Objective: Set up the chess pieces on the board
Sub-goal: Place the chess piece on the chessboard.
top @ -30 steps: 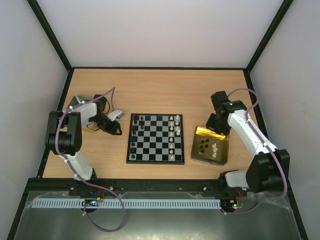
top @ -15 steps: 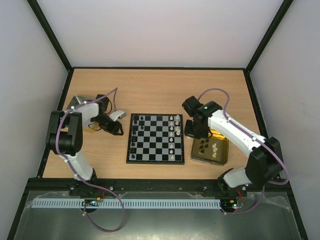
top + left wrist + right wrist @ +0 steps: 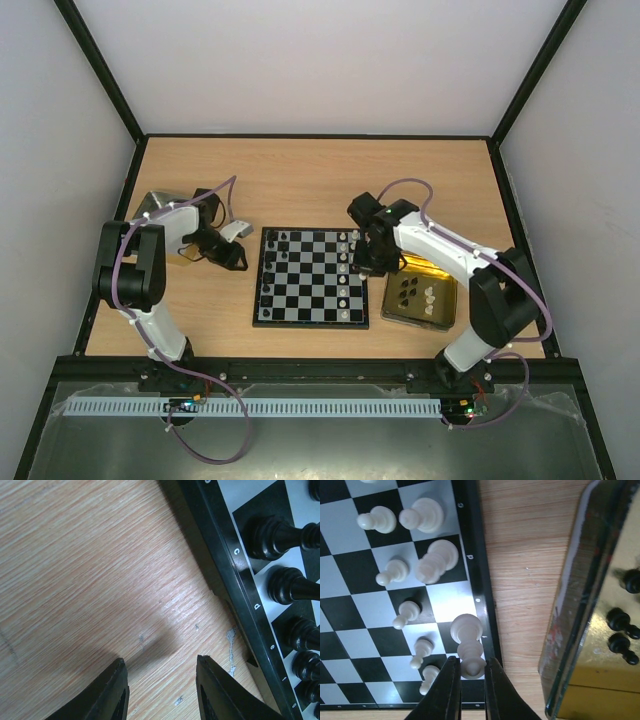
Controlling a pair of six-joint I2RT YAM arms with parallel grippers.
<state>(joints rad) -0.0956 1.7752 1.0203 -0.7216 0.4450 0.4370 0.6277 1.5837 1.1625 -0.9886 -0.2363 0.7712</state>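
The right pincer (image 3: 470,682) is almost shut, its fingers pinching the top of a tall cream piece (image 3: 467,640) that stands upright at the 3 o'clock edge of the board (image 3: 479,587), among other cream pieces (image 3: 427,515). Black pieces (image 3: 272,532) line the board's 9 o'clock edge. Just beside that edge the left pincer (image 3: 160,685) hangs partly open over bare wood, holding nothing. A gold tin (image 3: 580,605) containing loose dark pieces (image 3: 620,622) lies at 3 o'clock of the board. The counter (image 3: 320,180) is pale grained wood, enclosed by white walls (image 3: 320,70) and black frame posts (image 3: 100,70).
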